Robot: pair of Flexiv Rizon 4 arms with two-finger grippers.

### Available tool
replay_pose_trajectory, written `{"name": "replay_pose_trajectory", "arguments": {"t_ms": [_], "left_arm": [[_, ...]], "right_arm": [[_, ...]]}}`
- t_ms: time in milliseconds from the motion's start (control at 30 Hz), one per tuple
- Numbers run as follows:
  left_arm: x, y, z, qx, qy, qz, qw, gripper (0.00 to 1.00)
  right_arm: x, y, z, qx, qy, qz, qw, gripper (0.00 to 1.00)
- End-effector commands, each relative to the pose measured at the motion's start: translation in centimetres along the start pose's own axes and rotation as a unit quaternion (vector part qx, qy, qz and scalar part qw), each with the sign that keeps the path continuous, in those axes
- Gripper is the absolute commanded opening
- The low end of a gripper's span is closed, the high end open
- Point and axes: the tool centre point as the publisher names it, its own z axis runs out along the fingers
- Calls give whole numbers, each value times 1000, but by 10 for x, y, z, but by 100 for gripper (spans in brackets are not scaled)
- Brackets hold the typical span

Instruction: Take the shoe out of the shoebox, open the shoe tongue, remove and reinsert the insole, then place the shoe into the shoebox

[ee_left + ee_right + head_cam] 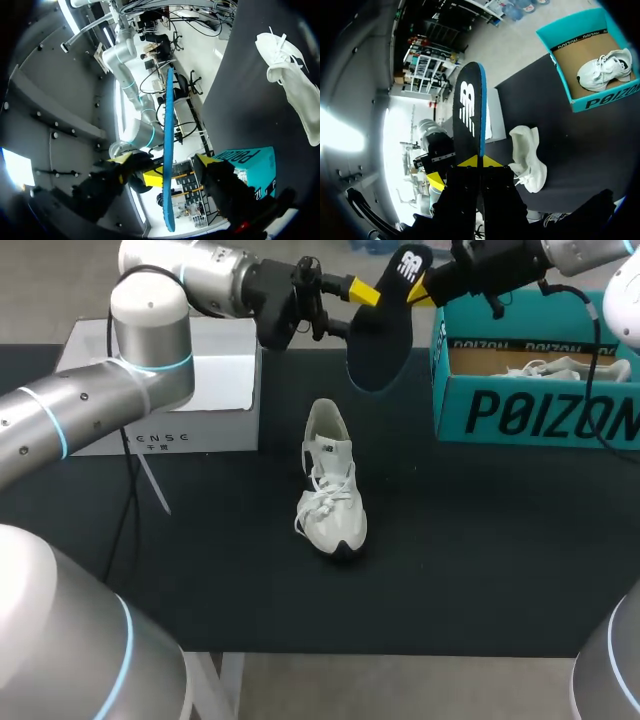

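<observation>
White shoe (pixel 333 495) lies mid-bench (pixel 480 540), toe toward near edge, nothing gripping it. Above and beyond it, dark insole (pixel 383 335) hangs in air. Right gripper (pixel 480 161) clamped on one end. Left gripper (pixel 162 164) wide open, fingers either side of insole, apparently not touching. Teal shoebox (pixel 530 415) far right. Likely step: insole out, reinsertion ahead. Next move probably a handover in the air: left gripper closes on insole, right one lets go.

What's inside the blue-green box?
One white shoe lies inside the shoebox, on its brown cardboard floor. In the head view, the box's near wall hides the lower part of the shoe. Whatever is under the shoe is covered.
</observation>
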Motion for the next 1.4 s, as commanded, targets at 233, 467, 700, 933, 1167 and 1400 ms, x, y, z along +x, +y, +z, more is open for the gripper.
{"name": "replay_pose_trajectory", "arguments": {"t_ms": [233, 467, 700, 933, 1167, 1400], "left_arm": [[7, 1, -3, -11, 0, -39, 999, 82], [14, 1, 1, -22, 26, -28, 999, 55], [19, 1, 4, -23, 32, -33, 999, 0], [22, -3, 4, -28, 39, -34, 998, 1], [26, -7, 3, -34, 41, -37, 998, 0], [29, -7, 3, -33, 42, -35, 998, 0]], "right_arm": [[-2, 6, 12, -3, -26, -1, 1000, 0], [4, 5, 19, -3, -31, 5, 999, 0], [3, 6, 21, -5, -35, 12, 999, 0], [-2, 11, 19, -4, -34, 26, 999, 0], [-4, 11, 20, 3, -32, 31, 999, 0], [-5, 10, 20, -4, -44, 32, 999, 29]]}}
